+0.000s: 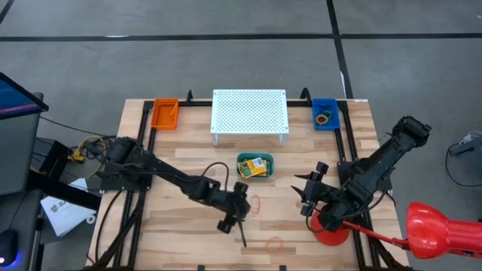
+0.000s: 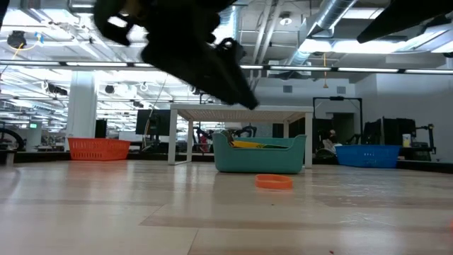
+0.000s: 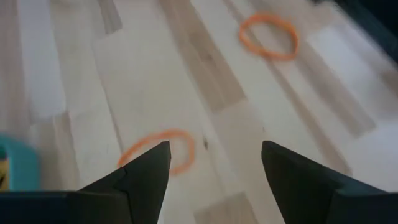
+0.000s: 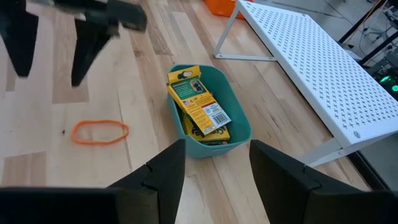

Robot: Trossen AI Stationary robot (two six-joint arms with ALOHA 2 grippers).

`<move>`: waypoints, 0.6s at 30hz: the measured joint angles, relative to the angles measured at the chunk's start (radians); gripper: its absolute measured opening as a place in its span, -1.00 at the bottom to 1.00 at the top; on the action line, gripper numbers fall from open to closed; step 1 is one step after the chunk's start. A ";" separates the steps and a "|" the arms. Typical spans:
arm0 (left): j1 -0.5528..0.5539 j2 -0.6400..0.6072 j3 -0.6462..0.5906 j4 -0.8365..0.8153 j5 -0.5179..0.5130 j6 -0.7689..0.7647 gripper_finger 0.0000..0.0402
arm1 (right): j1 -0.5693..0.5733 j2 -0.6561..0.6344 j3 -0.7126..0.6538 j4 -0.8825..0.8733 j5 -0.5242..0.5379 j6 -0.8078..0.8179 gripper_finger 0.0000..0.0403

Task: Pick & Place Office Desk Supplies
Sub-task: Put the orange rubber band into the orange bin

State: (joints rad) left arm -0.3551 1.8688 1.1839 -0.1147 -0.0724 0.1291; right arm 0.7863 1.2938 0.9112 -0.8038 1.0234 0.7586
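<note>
The left gripper [image 1: 235,214] hung over the middle of the table [image 1: 173,233], a bit toward the front edge. Its two fingers [image 3: 146,171] were spread wide apart, and there was nothing between them. Right under it lay an orange rubber band [image 3: 158,152], flat on the wood. A second orange band [image 3: 268,36] lay farther off, closer to the front edge.

The right gripper [image 1: 310,197] waited on the right side of the table, above the red round disc [image 1: 330,229]. Its fingers were part way open and held nothing.

A teal bin [image 1: 255,166] sat in the middle of the table, just in front of the white stand [image 1: 249,111]. Two yellow-and-green crayon boxes [image 4: 200,106] were already inside it. An orange bin [image 1: 165,113] sat at the back left corner. A blue bin [image 1: 325,114] sat at the back right corner with some bands in it.

It looked like the next job was to pick up the near band. The band was very thin and flat, so this would be tricky. The left gripper should come straight down with one finger inside the loop and one outside. The tips should touch the wood before they close. Then it should lift slowly, because a thin band can slip out. If the fingers closed too high, they would grab only air.
</note>
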 joint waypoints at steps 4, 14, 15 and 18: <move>0.023 0.030 0.002 0.071 0.076 -0.003 0.19 | 0.000 0.000 0.000 0.000 0.002 0.000 -0.13; 0.034 0.128 0.000 0.172 0.133 -0.002 0.09 | 0.000 0.000 0.000 0.000 0.003 0.000 -0.13; 0.036 0.132 0.000 0.177 0.134 -0.003 0.09 | 0.000 0.000 0.000 0.000 0.003 0.000 -0.13; 0.046 0.147 -0.001 0.197 0.134 -0.002 0.08 | 0.000 0.000 0.000 0.000 0.003 0.000 -0.13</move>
State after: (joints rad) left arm -0.3090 2.0156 1.1834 0.0820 0.0621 0.1276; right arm 0.7860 1.2938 0.9112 -0.8036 1.0260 0.7586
